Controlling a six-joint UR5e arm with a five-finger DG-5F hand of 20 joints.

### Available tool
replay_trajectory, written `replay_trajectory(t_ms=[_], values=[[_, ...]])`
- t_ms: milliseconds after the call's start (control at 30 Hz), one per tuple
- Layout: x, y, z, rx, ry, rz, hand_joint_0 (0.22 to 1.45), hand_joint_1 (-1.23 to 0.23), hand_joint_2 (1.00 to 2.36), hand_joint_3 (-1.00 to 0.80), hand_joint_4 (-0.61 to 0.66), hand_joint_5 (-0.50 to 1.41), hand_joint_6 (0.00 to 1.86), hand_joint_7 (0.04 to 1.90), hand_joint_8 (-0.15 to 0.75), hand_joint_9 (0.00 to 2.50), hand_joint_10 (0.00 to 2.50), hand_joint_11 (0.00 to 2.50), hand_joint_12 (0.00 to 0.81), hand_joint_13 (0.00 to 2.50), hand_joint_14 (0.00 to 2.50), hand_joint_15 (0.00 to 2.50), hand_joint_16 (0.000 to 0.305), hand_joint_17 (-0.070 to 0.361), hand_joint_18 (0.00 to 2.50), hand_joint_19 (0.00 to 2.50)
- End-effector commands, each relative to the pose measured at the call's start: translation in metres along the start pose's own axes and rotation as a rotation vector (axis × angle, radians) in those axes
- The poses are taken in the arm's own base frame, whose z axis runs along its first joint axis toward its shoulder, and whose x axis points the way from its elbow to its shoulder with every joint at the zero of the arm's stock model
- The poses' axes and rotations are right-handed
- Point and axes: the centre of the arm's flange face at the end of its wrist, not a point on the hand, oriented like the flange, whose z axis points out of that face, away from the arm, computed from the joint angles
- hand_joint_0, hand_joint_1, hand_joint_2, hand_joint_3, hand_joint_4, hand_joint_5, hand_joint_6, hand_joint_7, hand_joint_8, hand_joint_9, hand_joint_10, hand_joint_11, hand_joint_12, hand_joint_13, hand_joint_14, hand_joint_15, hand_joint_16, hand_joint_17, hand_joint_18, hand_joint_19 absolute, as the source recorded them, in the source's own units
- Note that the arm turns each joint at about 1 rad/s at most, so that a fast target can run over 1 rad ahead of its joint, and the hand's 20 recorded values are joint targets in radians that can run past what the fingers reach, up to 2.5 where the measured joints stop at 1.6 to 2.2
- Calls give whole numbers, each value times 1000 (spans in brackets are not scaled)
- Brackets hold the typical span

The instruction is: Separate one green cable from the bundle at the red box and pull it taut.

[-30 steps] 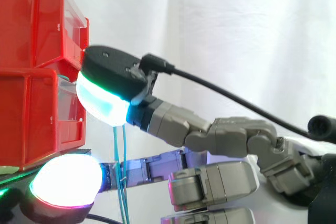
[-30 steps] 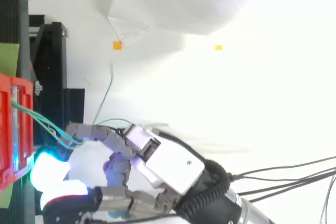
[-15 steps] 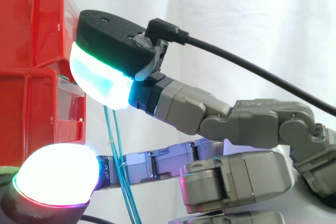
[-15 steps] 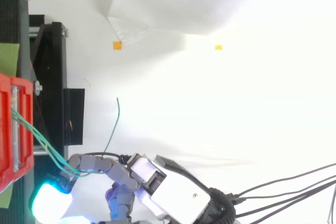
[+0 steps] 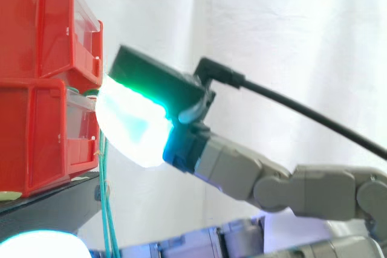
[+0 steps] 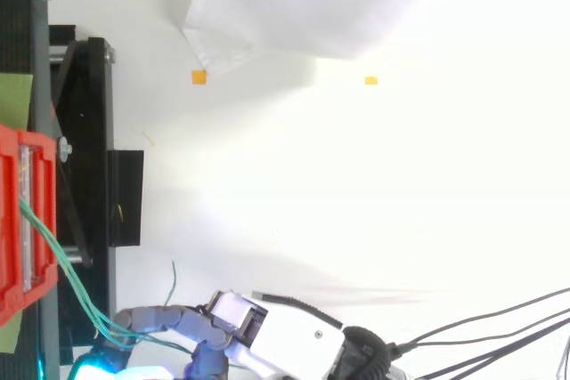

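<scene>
Several thin green cables (image 6: 62,269) leave the red box (image 6: 11,220) and run straight and slanted to my hand (image 6: 285,349) at the bottom edge of the top view. They run past the fingers (image 6: 151,318) there, and a loose cable end (image 6: 172,275) sticks up just past the hand. In the side view the cables (image 5: 106,209) hang down from the front of the lower red bin (image 5: 36,137). One finger of the hand (image 5: 290,185) reaches left, its green-cyan fingertip pad (image 5: 133,125) close to that bin's front. A second glowing pad (image 5: 36,247) sits at the bottom left.
A second red bin (image 5: 42,22) is stacked on the lower one. Both rest on the black stand (image 6: 89,131), whose shelf edge (image 5: 48,206) runs under the lower bin. The white curtain hangs behind, and two small orange markers (image 6: 198,76) lie on the white floor.
The hand has moved toward the bottom edge of the top view, away from the stand's middle, dragging the cables and their loose end along. The cables now run straighter from the red box.
</scene>
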Motion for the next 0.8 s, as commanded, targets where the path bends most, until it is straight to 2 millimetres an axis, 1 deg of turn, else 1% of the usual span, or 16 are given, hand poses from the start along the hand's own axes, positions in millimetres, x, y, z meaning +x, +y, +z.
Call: replay_trajectory(t_ms=[0, 167, 433, 500, 567, 633, 767], values=[[-3, -4, -3, 36, 9, 309, 494, -283, 1000, -500, 300, 84, 506, 1169, 256, 2392, 20, 2019, 369, 1736, 816, 1524, 61, 137, 1541, 1239], [-4, -7, -1, 75, 73, 346, 496, -247, 1000, -500, 307, 84, 506, 1172, 247, 2398, 20, 2021, 369, 1739, 814, 1532, 61, 137, 1544, 1233], [-10, -13, 0, 107, 86, 408, 516, -211, 1000, -500, 299, 84, 505, 1174, 235, 2396, 20, 2028, 359, 1732, 812, 1553, 58, 130, 1540, 1283], [-11, -14, -1, 133, 98, 446, 518, -217, 1000, -500, 299, 84, 506, 1174, 227, 2398, 20, 2016, 363, 1734, 809, 1556, 57, 129, 1543, 1284], [-12, -16, -2, 147, 96, 453, 527, -250, 1000, -500, 292, 84, 505, 1177, 234, 2393, 21, 2039, 359, 1731, 811, 1548, 57, 128, 1540, 1307], [-14, -16, -2, 150, 93, 451, 547, -280, 1000, -500, 292, 83, 505, 1177, 219, 2389, 20, 2034, 352, 1723, 810, 1552, 55, 123, 1534, 1356], [-18, -20, -3, 162, 88, 447, 562, -309, 1001, -485, 289, 83, 505, 1183, 226, 2386, 19, 2040, 345, 1718, 810, 1563, 53, 120, 1528, 1388]])
